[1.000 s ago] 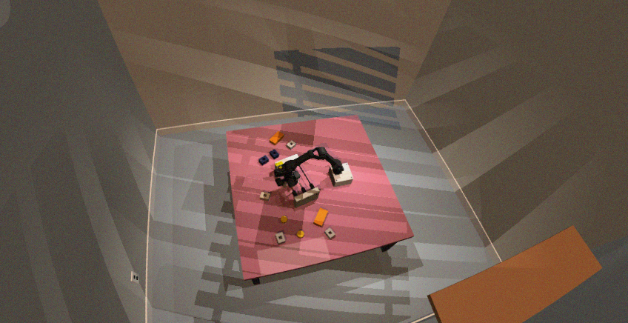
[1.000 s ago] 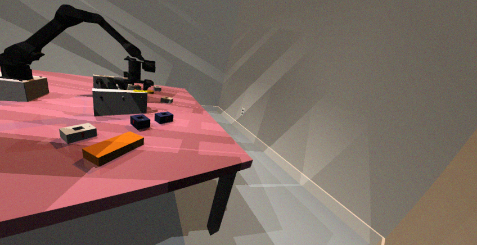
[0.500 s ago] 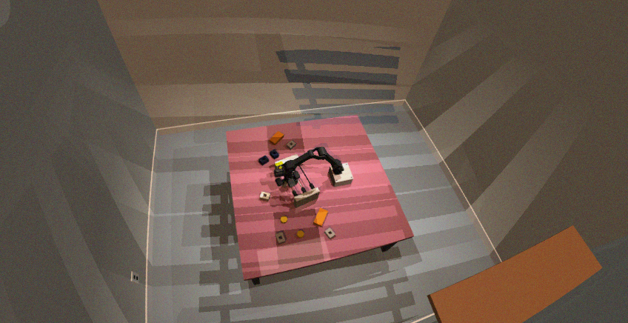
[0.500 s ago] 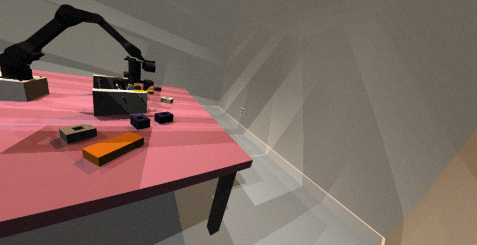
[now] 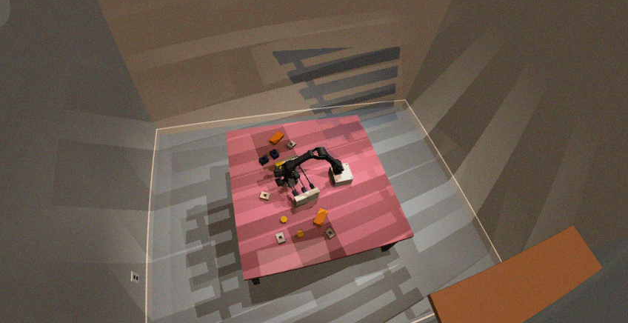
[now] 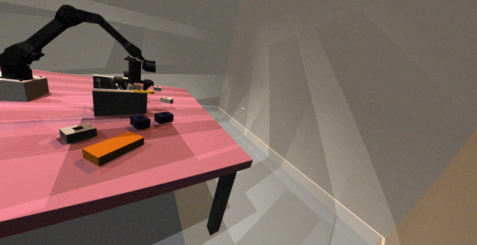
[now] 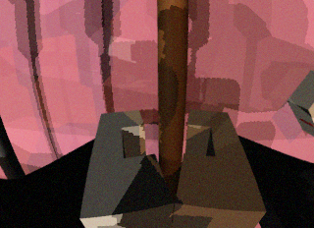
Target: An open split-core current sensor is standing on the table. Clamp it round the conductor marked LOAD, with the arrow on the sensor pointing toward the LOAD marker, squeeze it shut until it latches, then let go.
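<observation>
The grey-brown split-core sensor (image 7: 216, 189) (image 6: 134, 87) is between the fingers, one half on either side of a brown conductor (image 7: 173, 66). Its halves meet or nearly meet at the near face. I cannot tell whether it is latched. My gripper (image 7: 165, 141) (image 6: 134, 85) is shut on the sensor, with black fingers against its left and right sides. The conductor runs between two upright panels (image 6: 120, 103) (image 5: 306, 197). A yellow marker (image 5: 279, 165) (image 6: 143, 91) sits at one panel's top; its lettering is unreadable. No arrow on the sensor is readable.
Navy blocks (image 5: 264, 159) (image 6: 163, 117), an orange block (image 5: 276, 138) (image 6: 113, 147) and a pale block (image 5: 291, 144) (image 6: 77, 132) lie beyond one panel. Another orange block (image 5: 321, 216), yellow discs (image 5: 284, 219) and more pale blocks (image 5: 281, 238) lie beyond the other. Other conductors run beside the held one.
</observation>
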You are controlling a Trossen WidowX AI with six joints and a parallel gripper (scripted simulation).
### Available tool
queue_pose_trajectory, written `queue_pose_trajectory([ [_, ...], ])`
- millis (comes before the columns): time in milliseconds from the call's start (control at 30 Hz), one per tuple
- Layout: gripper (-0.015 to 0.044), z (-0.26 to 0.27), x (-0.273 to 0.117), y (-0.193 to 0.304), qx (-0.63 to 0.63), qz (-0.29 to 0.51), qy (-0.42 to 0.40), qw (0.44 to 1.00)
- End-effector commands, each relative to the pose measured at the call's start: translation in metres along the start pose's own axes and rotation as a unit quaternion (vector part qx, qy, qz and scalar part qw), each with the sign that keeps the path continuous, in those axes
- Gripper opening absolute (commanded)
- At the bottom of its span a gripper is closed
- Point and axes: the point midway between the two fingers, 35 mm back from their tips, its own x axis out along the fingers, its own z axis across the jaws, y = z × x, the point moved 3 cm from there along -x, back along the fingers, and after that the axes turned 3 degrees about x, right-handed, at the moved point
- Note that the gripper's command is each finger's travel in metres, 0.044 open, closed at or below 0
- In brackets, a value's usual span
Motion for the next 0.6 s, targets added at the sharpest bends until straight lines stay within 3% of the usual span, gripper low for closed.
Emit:
queue_pose_trajectory([
  [0, 0.0, -0.0005, -0.0086, 0.0011, 0.002, 0.002, -0.005, 1.0],
  [567, 0.0, -0.0008, -0.0156, 0.001, 0.003, 0.002, -0.01, 1.0],
])
